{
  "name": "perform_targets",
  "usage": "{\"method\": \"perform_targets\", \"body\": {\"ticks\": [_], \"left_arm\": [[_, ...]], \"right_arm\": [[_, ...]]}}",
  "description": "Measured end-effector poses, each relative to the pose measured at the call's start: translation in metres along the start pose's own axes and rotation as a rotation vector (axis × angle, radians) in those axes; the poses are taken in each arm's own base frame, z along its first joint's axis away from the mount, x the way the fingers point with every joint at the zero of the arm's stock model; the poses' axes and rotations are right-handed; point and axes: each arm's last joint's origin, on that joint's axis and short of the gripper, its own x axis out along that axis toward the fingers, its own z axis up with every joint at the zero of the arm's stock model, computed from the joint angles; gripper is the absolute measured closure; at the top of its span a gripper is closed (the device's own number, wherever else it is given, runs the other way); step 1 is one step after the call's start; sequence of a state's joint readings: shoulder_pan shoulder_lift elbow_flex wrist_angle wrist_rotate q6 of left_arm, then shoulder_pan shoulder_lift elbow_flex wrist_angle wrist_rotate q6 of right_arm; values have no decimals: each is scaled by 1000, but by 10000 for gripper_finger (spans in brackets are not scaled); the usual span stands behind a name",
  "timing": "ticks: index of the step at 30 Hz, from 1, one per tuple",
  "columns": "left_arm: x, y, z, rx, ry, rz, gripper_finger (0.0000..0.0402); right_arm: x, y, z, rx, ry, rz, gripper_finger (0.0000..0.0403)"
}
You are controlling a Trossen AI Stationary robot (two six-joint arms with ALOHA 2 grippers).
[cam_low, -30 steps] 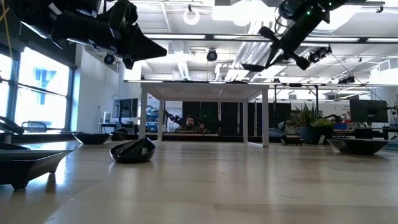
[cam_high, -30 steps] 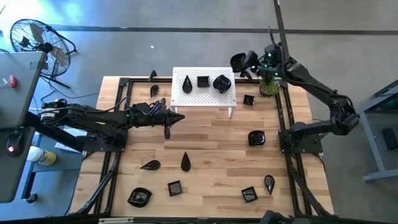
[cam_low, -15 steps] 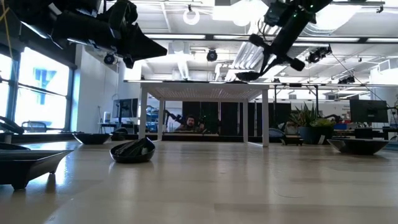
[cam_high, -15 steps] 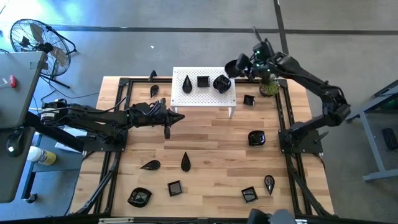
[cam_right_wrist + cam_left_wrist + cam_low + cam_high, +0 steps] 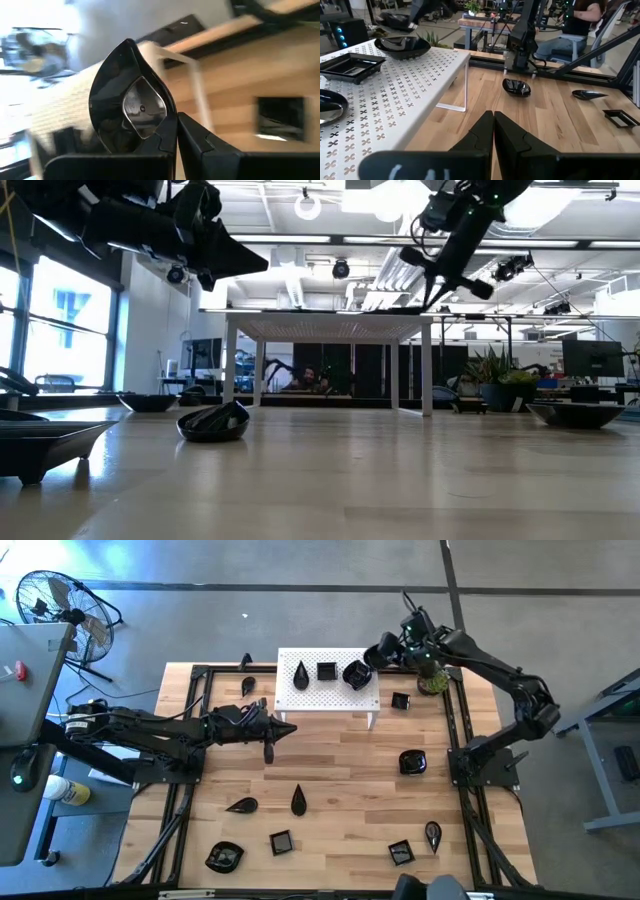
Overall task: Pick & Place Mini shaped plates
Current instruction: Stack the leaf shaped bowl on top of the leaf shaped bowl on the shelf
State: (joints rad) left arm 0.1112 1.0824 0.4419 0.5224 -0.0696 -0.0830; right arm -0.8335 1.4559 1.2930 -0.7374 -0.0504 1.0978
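Slowly the right gripper (image 5: 385,648) has carried its leaf-shaped plate (image 5: 131,100) left, up to the far right corner of the white stand (image 5: 327,693), likely to set it by the three plates already there. On the left, the left gripper (image 5: 269,750) waits pinched shut and holds nothing, while the right one is clamped on the plate's edge.

A wooden table (image 5: 340,770) holds a white stand (image 5: 328,692) at the far side, a small green plant (image 5: 433,681) far right, and little black plates (image 5: 412,762) scattered around.
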Motion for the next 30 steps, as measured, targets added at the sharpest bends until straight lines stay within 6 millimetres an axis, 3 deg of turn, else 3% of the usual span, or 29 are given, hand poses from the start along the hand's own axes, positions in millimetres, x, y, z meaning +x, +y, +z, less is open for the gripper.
{"method": "perform_targets", "body": {"ticks": [5, 16, 30], "left_arm": [[0, 0, 0, 0, 0, 0, 390], [0, 0, 0, 0, 0, 0, 390], [0, 0, 1, -1, -7, -7, 390]], "right_arm": [[3, 14, -3, 0, 32, 131, 400], [3, 16, -21, -69, 97, 103, 400], [3, 23, -21, -156, 94, 178, 400]]}}
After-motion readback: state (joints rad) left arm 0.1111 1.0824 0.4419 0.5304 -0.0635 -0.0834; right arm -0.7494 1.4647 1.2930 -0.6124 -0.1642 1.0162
